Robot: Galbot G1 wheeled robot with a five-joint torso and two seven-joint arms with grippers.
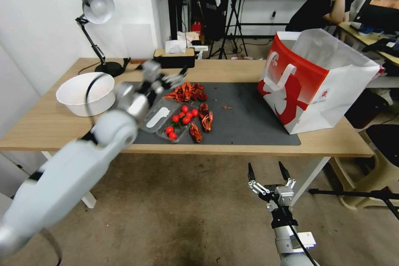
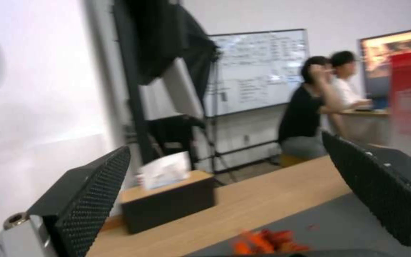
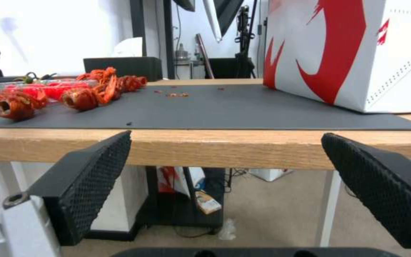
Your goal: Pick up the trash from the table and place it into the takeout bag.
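The trash I see is red crayfish shells [image 1: 188, 91] [image 3: 96, 89] piled on the table's [image 1: 50, 124] dark mat [image 1: 249, 120]. A clear plastic tray [image 1: 160, 118] holding cherry tomatoes [image 1: 183, 118] lies beside them. The red and white takeout bag [image 1: 316, 79] [image 3: 348, 53] stands open at the mat's right end. My left gripper [image 1: 174, 78] [image 2: 229, 192] hovers open just left of the shell pile [image 2: 267, 241], holding nothing. My right gripper [image 1: 267, 168] [image 3: 224, 178] is open and empty, below and in front of the table's front edge.
A white bowl [image 1: 85, 93] sits on the table's left end, with a desk lamp [image 1: 95, 12] behind it. A dark tissue box [image 1: 174, 56] [image 2: 167, 200] stands at the far edge. Tripods and desks stand behind the table.
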